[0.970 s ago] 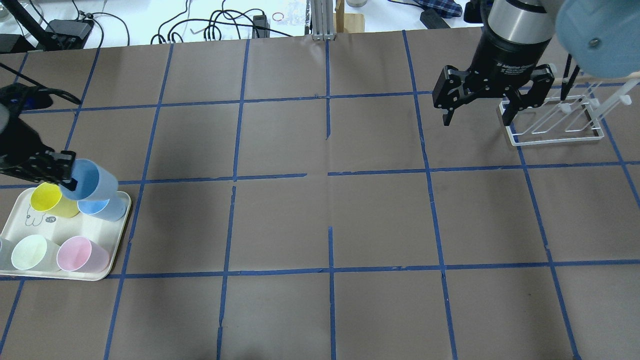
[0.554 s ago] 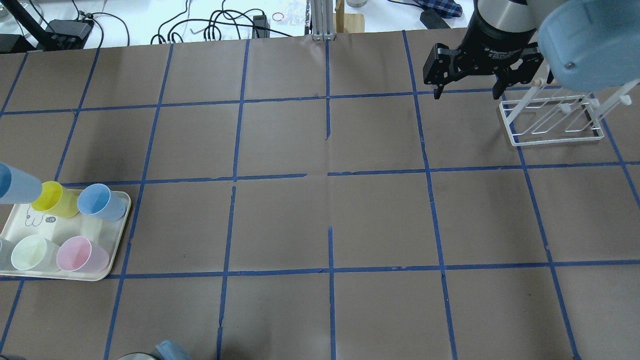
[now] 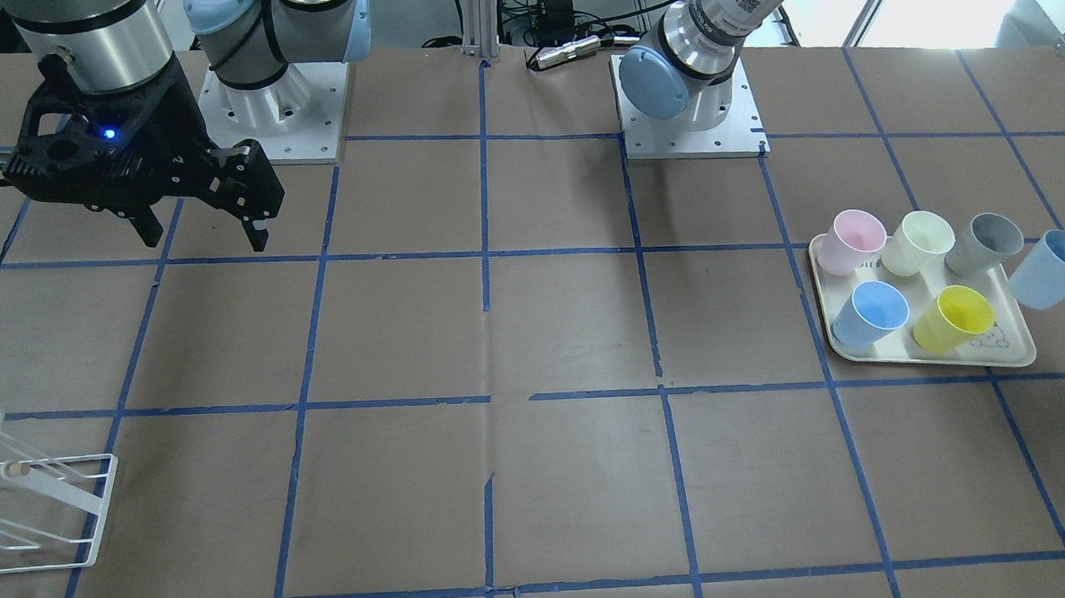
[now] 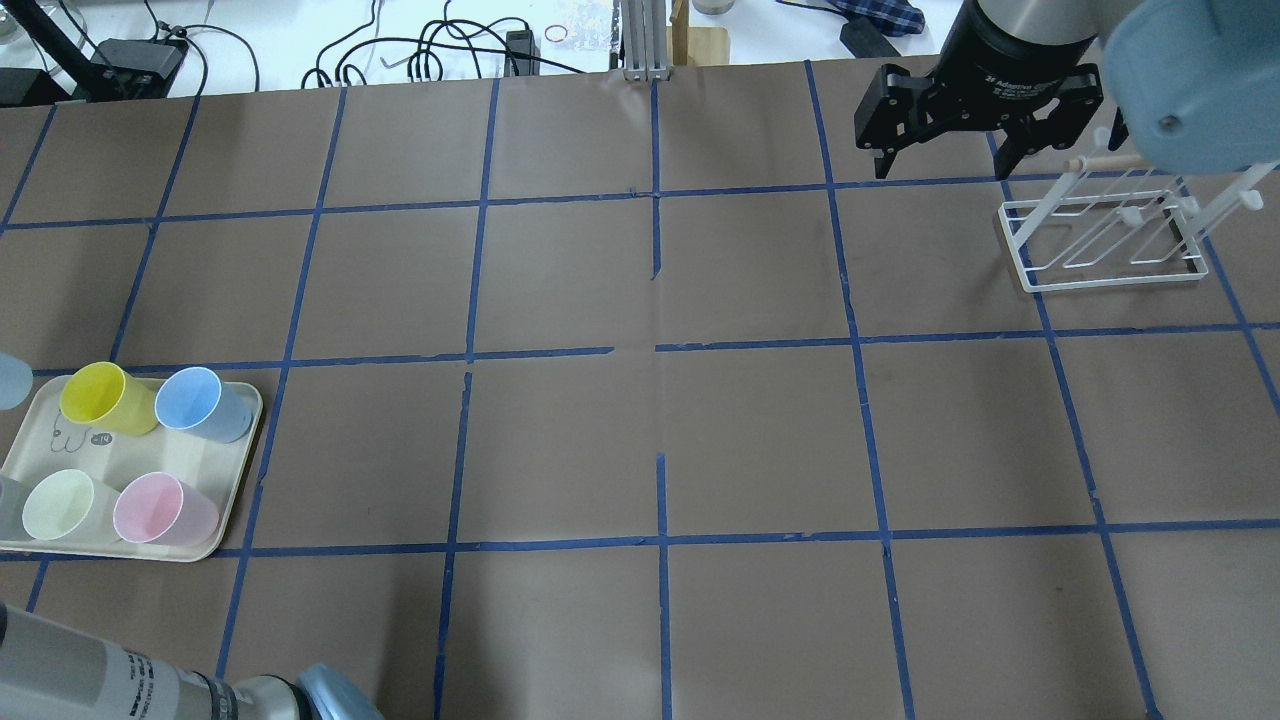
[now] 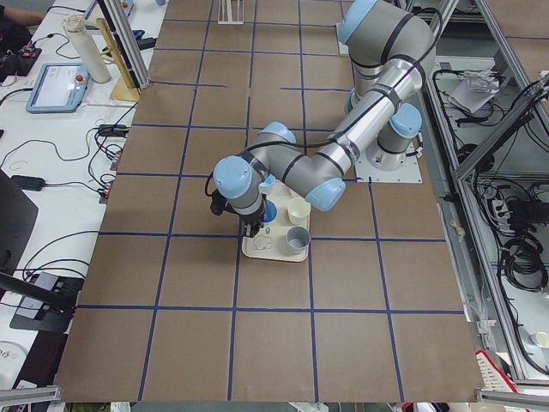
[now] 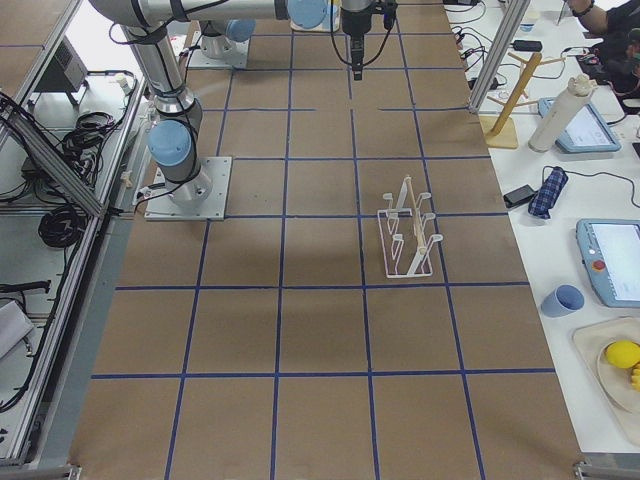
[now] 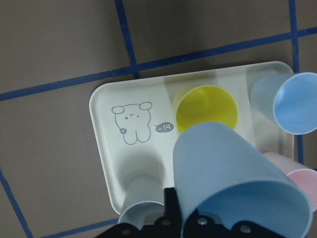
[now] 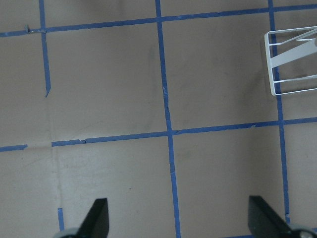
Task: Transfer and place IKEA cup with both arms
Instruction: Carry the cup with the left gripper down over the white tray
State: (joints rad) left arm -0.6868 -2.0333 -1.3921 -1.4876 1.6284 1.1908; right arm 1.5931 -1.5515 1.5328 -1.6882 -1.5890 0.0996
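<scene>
IKEA cup (image 3: pixel 1048 272) was held tilted in the air, its rim pinched between the closed fingers of the left gripper (image 7: pixel 178 213). In the front-facing view it was seen just past the 3 o'clock edge of the tray (image 4: pixel 255 400), near the grey cup (image 3: pixel 988 241), its mouth turned toward 2 o'clock.

The taped brown table (image 4: pixel 760 440) was unchanged. A length of the left arm (image 4: pixel 100 680) was seen at 7 o'clock in the overhead view, more than was shown 0.6 s before. The right arm (image 4: pixel 1020 30) was seen at 1 o'clock. Over the last second its right gripper (image 4: pixel 945 165) had been drawn from the 9 o'clock end of the wire rack (image 4: pixel 1110 282) toward 12 o'clock. Its fingers were spread wide with nothing between them.

The rack had not been moved. The tray lay at 8 o'clock on the table, also unmoved. The yellow cup (image 4: pixel 95 395), blue cup (image 4: pixel 195 400), pale green cup (image 4: pixel 60 505) and pink cup (image 4: pixel 160 508) stood in it as before.

A second earlier the IKEA cup had been held over the tray, above the yellow and blue cups. It had since been carried toward 9 o'clock in the overhead view. Only a pale sliver was left at that view's edge.
</scene>
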